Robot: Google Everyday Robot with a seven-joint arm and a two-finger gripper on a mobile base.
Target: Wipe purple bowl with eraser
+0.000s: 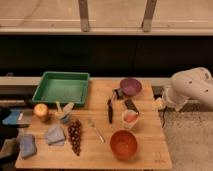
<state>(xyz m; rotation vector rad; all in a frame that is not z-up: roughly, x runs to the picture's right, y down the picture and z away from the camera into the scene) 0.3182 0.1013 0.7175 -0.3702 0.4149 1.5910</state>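
On a matt, pale wooden table, the purple bowl, an orange bowl and a green tray look like smooth plastic with a faint sheen. The eraser is dark and matt; a blue-grey cloth looks soft. The gripper, on a smooth white arm, sits beside the table's right edge.

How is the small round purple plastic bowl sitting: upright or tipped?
Upright: purple bowl's round rim faces up. End effector beside table's right edge.

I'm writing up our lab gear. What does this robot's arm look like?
The arm is bulky, with rounded white shells. Its tool, a small pale piece, sits by the table's right edge, with a thin dark cable hanging below it.
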